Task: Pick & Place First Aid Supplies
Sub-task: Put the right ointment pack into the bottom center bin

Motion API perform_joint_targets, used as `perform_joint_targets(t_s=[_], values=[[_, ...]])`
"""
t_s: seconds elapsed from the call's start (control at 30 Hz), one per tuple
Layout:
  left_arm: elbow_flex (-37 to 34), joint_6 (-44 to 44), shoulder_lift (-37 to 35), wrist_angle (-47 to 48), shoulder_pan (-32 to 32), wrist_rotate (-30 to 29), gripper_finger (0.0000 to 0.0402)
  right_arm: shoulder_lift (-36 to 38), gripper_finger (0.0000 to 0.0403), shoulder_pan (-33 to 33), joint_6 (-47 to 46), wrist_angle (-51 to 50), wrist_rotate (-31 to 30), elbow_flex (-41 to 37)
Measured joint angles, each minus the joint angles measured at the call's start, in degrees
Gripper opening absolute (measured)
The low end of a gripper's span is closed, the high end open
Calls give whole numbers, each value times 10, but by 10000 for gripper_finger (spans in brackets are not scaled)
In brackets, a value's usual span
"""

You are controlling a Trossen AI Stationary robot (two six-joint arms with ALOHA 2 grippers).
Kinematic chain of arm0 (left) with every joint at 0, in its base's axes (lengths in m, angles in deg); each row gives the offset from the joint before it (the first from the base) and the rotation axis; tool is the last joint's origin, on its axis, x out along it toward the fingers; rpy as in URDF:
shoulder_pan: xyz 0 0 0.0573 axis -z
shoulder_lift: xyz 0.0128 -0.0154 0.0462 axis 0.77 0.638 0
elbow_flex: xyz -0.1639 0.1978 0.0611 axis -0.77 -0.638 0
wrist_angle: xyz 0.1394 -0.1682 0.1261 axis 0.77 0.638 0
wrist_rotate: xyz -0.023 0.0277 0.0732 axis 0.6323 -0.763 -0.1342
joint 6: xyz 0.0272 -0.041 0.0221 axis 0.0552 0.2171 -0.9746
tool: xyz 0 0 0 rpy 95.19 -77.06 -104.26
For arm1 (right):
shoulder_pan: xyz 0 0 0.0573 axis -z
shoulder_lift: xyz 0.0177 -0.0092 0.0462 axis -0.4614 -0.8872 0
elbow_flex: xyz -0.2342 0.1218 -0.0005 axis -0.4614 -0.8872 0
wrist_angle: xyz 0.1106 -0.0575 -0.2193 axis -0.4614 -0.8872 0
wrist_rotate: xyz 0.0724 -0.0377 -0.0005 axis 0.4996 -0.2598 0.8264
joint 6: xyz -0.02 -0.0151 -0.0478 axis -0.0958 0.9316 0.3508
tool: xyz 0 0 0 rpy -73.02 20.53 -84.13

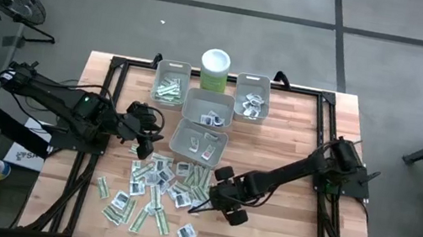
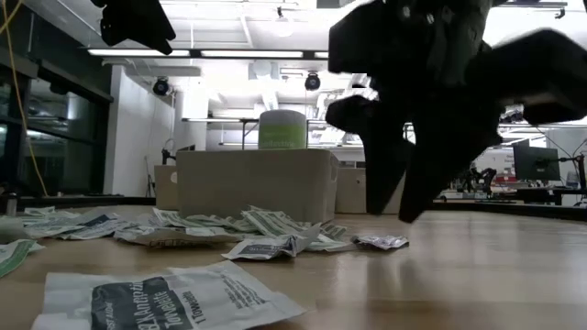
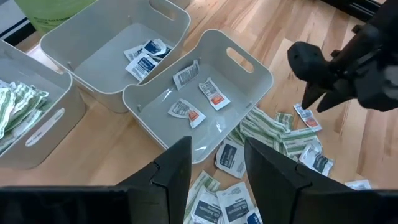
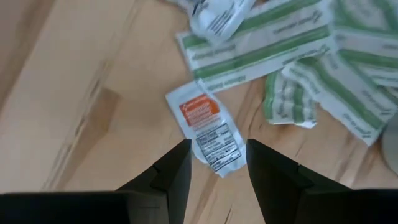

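Note:
The first aid supplies lie loose in a heap on the wooden table: green-striped strips and small white squares. My right gripper hangs open, pointing down just above a small white packet with an orange label at the heap's right edge. Its fingers stand on either side of that packet's end without touching it. In the low view the right gripper is clear of the table. My left gripper is open and empty, held above the heap's far left part beside a grey bin.
Four grey bins stand at the far middle, each with a few packets inside. A green canister with a white lid stands behind them. Bare wood lies to the right of the heap.

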Motion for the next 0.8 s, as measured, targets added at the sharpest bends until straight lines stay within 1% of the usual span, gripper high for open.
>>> perform_joint_targets(t_s=[0.1,0.33,0.43,0.57,0.8], values=[[0,0,0,0,0,0,147,-10,145,1,20,-4,0,0],[0,0,0,2,0,6,147,-26,144,3,19,-5,15,2],[0,0,0,4,0,7,147,-31,137,4,9,-6,26,2],[0,0,0,9,0,7,147,-32,113,4,-12,-16,28,3],[0,0,0,9,0,6,147,-33,51,3,-52,-32,29,2]])
